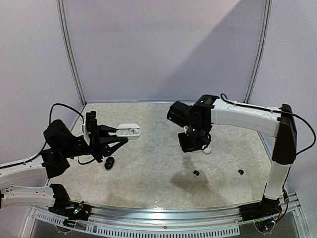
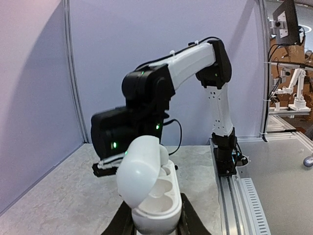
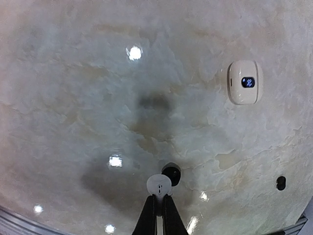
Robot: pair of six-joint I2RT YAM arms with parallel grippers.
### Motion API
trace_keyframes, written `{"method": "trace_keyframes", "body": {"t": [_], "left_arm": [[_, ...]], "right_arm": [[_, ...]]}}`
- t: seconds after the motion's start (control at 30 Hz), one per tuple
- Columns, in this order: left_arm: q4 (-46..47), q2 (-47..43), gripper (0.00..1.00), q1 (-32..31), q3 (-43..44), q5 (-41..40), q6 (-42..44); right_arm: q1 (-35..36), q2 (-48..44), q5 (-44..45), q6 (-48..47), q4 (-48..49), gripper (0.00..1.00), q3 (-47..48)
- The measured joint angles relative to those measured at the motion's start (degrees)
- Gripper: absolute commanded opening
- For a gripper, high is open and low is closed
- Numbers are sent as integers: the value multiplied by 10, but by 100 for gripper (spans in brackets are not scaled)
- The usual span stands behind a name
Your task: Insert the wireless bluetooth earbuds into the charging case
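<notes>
Charging case (image 2: 151,200) clamped lid-open in left jaws, sockets presented for loading;
right jaws nipped shut on white earbud (image 3: 159,185); black earbud (image 3: 171,173) just beyond them.

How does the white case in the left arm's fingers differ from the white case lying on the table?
The held case is open, lid up, hollows showing; the loose case is shut. The held case is raised in the left fingers; the loose case lies flat on the table, untouched. Both are white and rounded.
</notes>
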Motion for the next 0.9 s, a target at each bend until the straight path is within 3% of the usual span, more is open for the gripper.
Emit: {"method": "trace_keyframes", "body": {"t": [0.37, 0.7, 0.9], "left_arm": [[-23, -7, 0, 12, -2, 0, -8], [-31, -16, 0, 19, -2, 0, -7], [-37, -22, 0, 21, -2, 0, -6]], "right_arm": [[-11, 84, -25, 7, 29, 0, -49], [-24, 175, 4, 4, 3, 0, 27], [-24, 193, 1, -7, -12, 14, 53]]}}
